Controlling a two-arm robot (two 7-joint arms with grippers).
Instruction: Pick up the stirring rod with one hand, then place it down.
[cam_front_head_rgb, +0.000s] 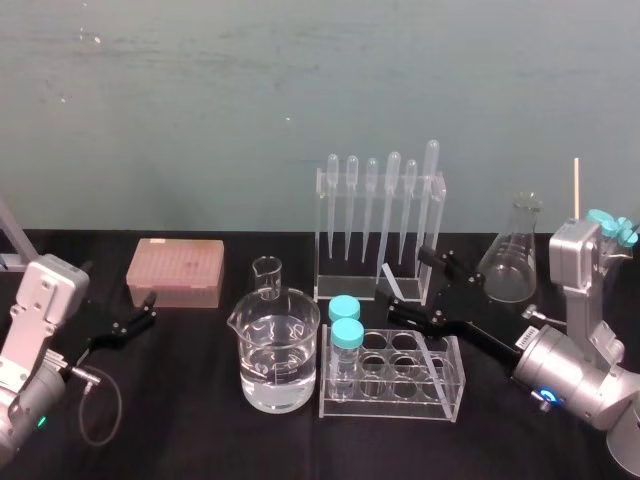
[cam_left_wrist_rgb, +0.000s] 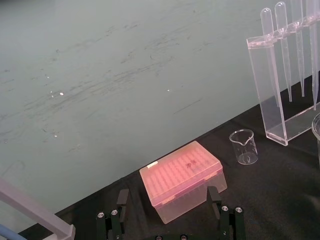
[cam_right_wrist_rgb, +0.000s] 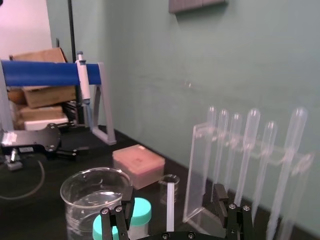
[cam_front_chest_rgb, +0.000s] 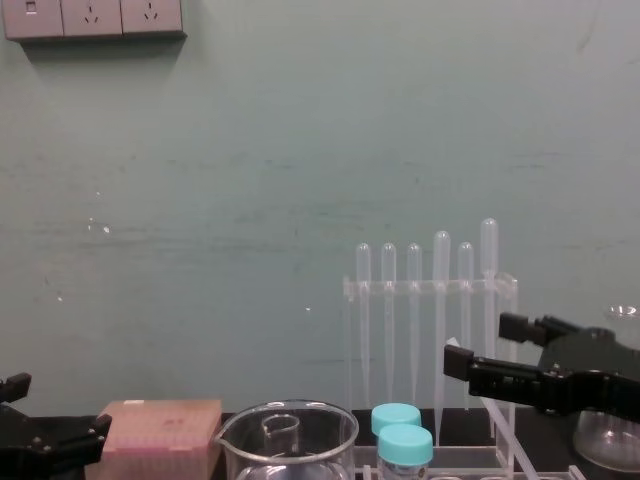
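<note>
The right claw, jaws apart, hangs before the pipette rack, over the slanted stirring rod.

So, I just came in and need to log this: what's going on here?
The right black two-finger gripper is at the long whitish translucent stirring rod, which leans in the clear plastic tube rack. Its fingers are open on either side of the rod, not yet gripping. The left gripper sits open, parked by the pink tip box.

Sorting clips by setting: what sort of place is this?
Probably a chemistry lab bench: pipettes in a clear rack, a beaker of clear liquid, a conical flask. The right gripper is open around the stirring rod.
</note>
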